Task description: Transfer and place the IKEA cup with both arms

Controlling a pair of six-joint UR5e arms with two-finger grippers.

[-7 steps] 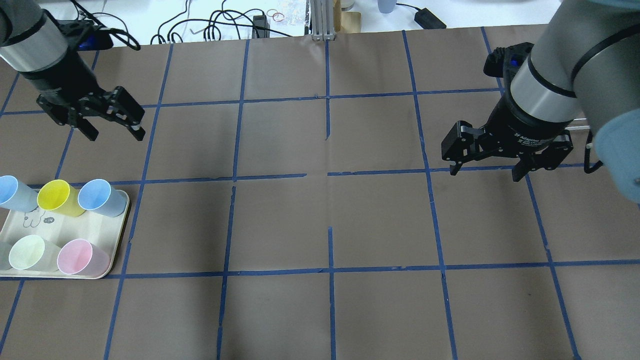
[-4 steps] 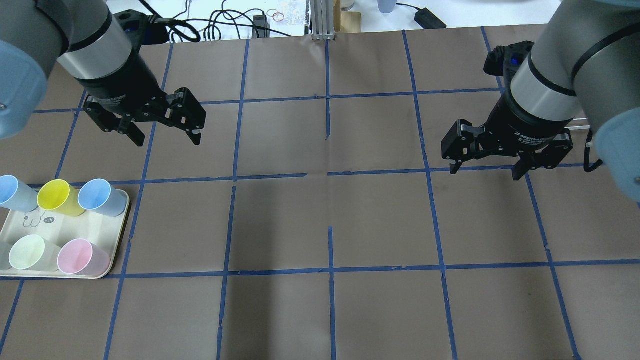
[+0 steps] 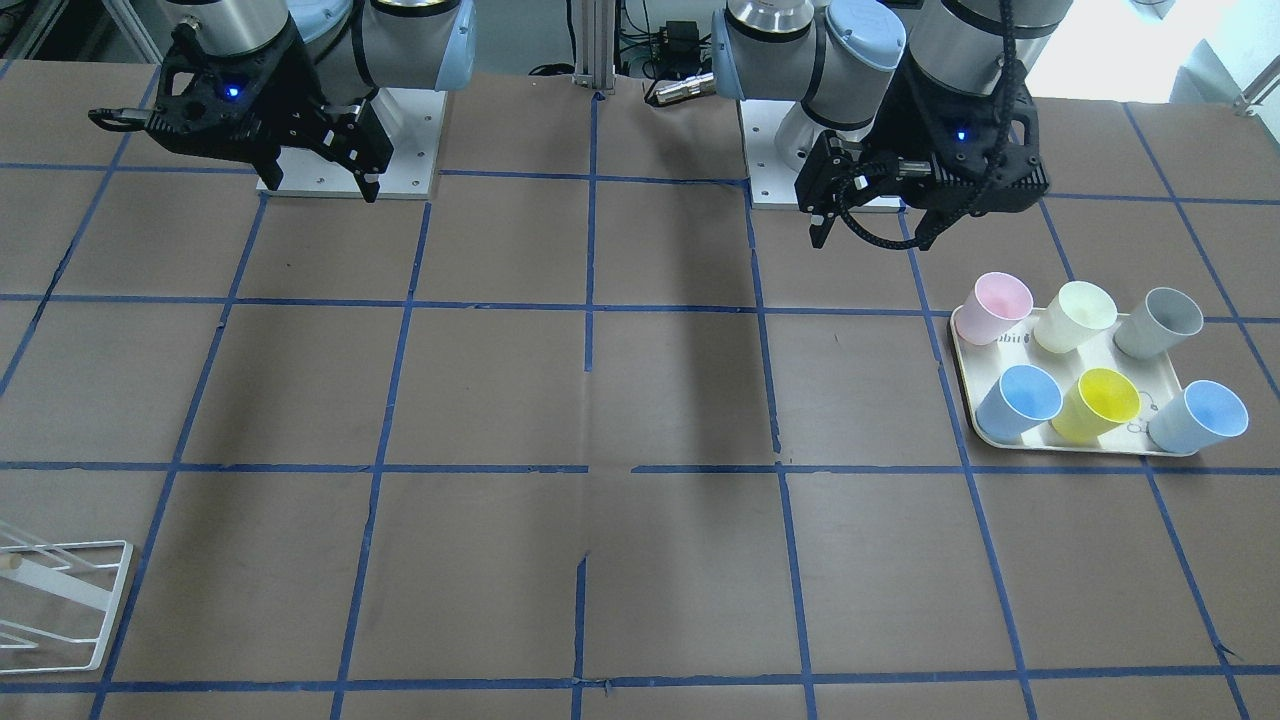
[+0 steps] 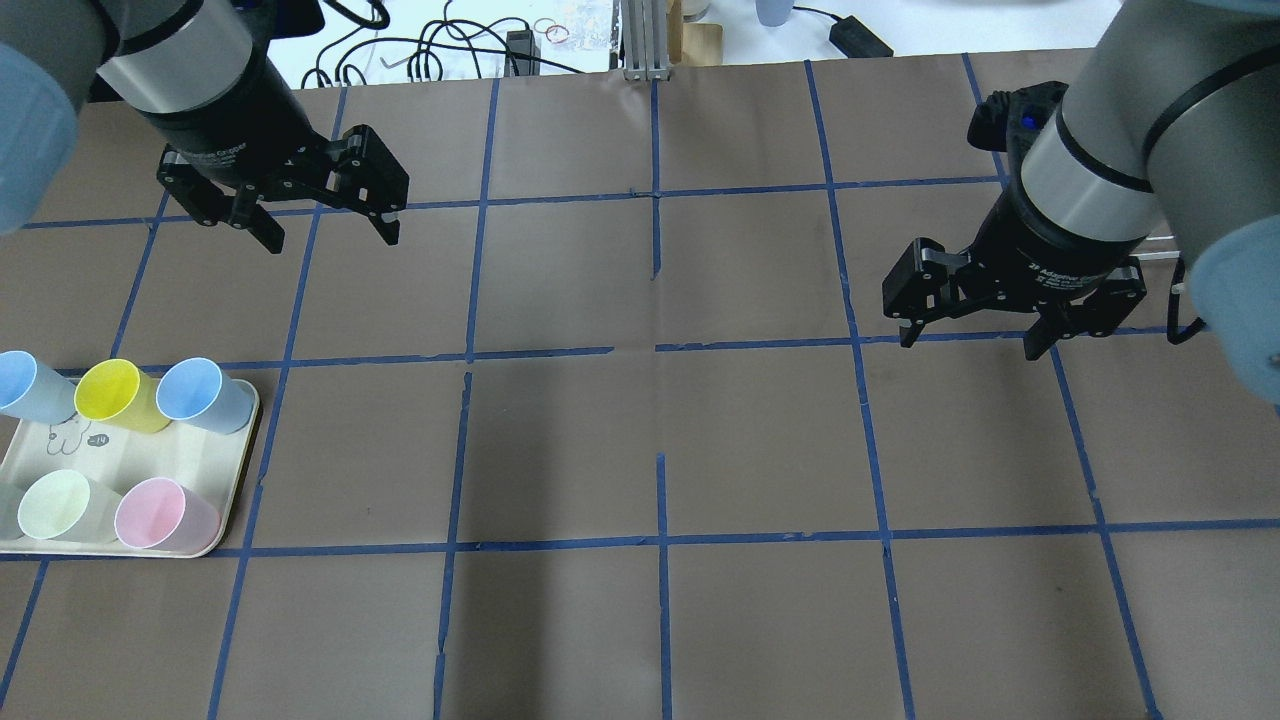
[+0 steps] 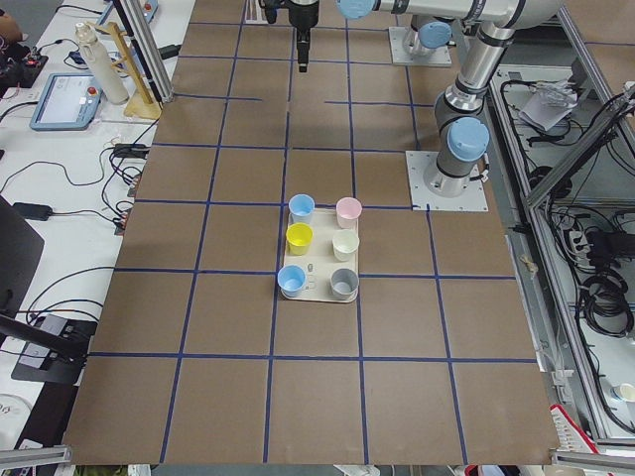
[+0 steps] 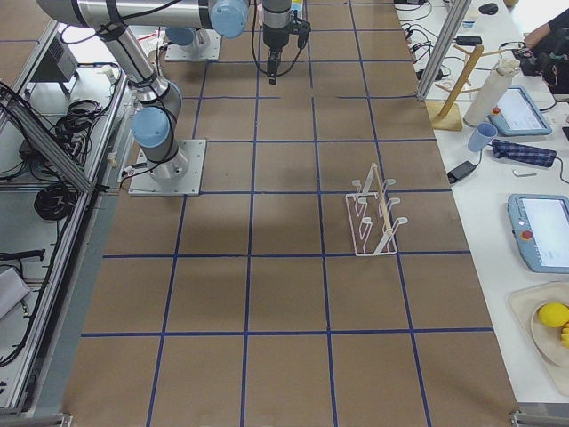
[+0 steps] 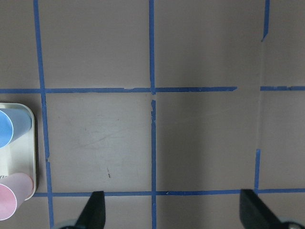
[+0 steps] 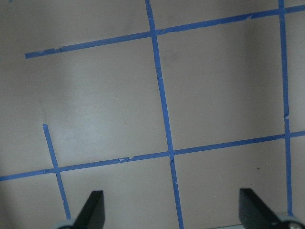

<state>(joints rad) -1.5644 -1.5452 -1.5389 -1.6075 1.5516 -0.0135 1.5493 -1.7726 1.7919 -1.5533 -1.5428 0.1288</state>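
Observation:
The bright yellow IKEA cup [image 4: 110, 392] stands upright in the far row of a cream tray [image 4: 150, 455] at the table's left, between two blue cups. It also shows in the front view [image 3: 1105, 395] and the left side view [image 5: 300, 237]. My left gripper [image 4: 330, 235] is open and empty, hovering beyond the tray and to its right, well apart from the cup. Its fingers frame bare table in the left wrist view [image 7: 174, 212], with part of the tray, a blue cup and the pink cup at left. My right gripper [image 4: 970, 345] is open and empty over the table's right side.
The tray [image 3: 965, 350] also holds two blue cups [image 4: 200, 392], a pale cream cup [image 4: 55, 503], a pink cup [image 4: 155, 512] and a grey cup [image 3: 1165, 320]. A white wire rack [image 3: 60, 600] stands at the table's right end. Blue tape lines grid the brown table.
My left arm has swung to the right and risen a little, staying open. The right arm and the cups have not moved.

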